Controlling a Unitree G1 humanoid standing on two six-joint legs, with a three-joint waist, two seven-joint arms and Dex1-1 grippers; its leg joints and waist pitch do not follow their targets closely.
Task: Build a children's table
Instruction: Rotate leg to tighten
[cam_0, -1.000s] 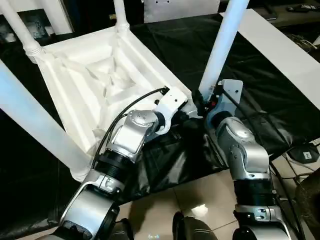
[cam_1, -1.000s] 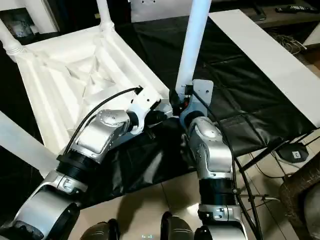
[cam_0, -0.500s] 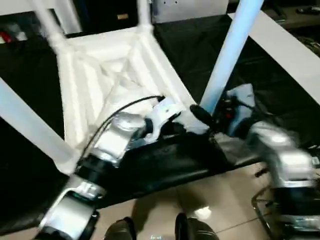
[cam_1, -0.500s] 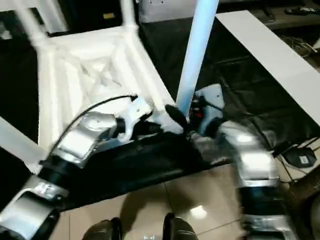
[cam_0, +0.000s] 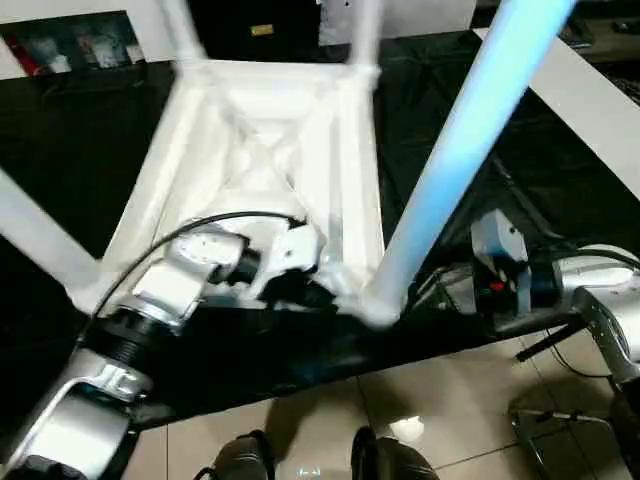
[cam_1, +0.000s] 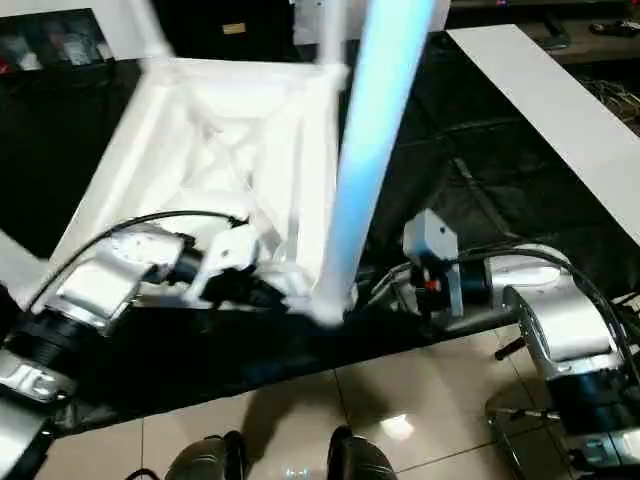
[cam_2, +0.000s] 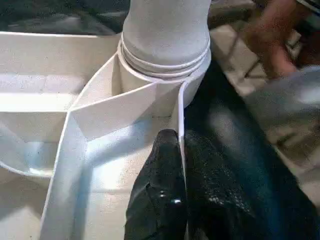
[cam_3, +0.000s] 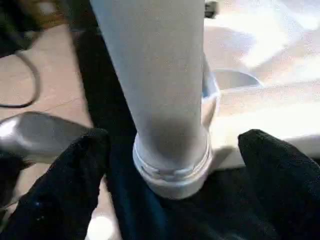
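The children's table lies upside down, its ribbed white top (cam_0: 260, 150) facing up with legs standing in the corner sockets. The nearest leg (cam_0: 450, 150) rises from the front right corner socket (cam_2: 165, 75). My left gripper (cam_2: 181, 145) is shut on the top's thin rim wall (cam_2: 179, 110) just beside that socket, one black finger (cam_2: 160, 190) inside the rim and one outside. My right gripper (cam_3: 172, 142) stands open around the base of the same leg (cam_3: 155, 75), its fingers (cam_3: 65, 185) well apart from the tube on either side.
A black cover (cam_0: 560, 200) drapes the work surface under the table. A long white board (cam_0: 600, 90) lies at the far right. Tiled floor (cam_0: 450, 400), my feet (cam_0: 240, 460) and a metal stand (cam_0: 560, 430) lie below the front edge.
My right gripper has opened around the nearest leg and its arm has turned to come in from the right. The left gripper stays on the rim. The camera has shifted.
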